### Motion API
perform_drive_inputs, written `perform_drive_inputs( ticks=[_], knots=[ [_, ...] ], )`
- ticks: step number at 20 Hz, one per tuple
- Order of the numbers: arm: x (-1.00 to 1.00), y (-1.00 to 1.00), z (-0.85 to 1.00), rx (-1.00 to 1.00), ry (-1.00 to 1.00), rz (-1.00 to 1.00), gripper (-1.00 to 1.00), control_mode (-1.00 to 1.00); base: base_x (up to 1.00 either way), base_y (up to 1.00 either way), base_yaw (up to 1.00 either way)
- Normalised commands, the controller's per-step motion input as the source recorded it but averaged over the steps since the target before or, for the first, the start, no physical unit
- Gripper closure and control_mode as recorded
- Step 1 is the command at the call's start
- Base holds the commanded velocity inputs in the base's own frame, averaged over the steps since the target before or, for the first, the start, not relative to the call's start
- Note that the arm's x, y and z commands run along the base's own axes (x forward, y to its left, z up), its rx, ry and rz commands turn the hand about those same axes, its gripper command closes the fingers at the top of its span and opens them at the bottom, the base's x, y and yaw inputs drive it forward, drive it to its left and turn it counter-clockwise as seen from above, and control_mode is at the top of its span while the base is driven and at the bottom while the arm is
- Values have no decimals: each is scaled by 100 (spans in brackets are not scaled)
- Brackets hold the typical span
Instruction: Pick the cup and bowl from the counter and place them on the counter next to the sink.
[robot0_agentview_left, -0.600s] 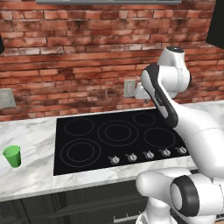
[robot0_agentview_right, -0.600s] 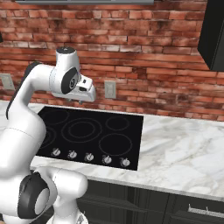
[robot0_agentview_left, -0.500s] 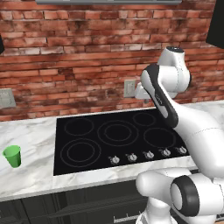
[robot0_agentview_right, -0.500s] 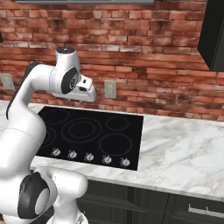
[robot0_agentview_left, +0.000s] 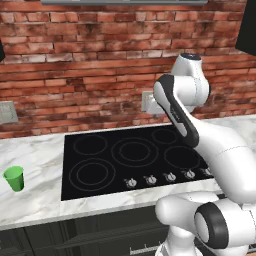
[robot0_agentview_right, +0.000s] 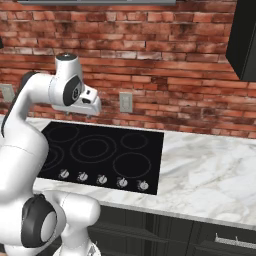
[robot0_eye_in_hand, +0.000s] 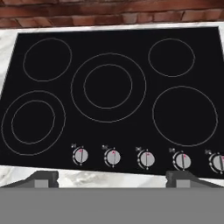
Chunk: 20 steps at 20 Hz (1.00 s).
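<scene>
cup far off to the left, end effector empty over the cooktop

from my station the end effector (robot0_eye_in_hand: 112, 177) hung high above the black cooktop (robot0_agentview_left: 135, 157), its tips spread wide apart with nothing between them. the cup (robot0_agentview_left: 14, 178) stood upright on the desk (robot0_agentview_left: 37, 197), well to the left of the cooktop and well apart from the end effector, so i judged the coming reach had to swing left and down. i could not find the bowl or the sink. the cooktop knobs (robot0_eye_in_hand: 113, 157) carried red marks, but i could read no brand, label or writing.
</scene>
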Motion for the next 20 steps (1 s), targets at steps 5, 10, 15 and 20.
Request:
perform_drive_inputs(
  ticks=[5,10,15,20],
  knots=[
    [-4,74,0,0,0,2,-100,-100,0,0,0],
    [-25,79,0,0,0,9,-100,-100,0,0,0],
    [-19,95,0,0,1,11,-100,-100,0,0,0],
    [-20,91,0,0,0,12,-100,-100,0,0,0]
  ],
)
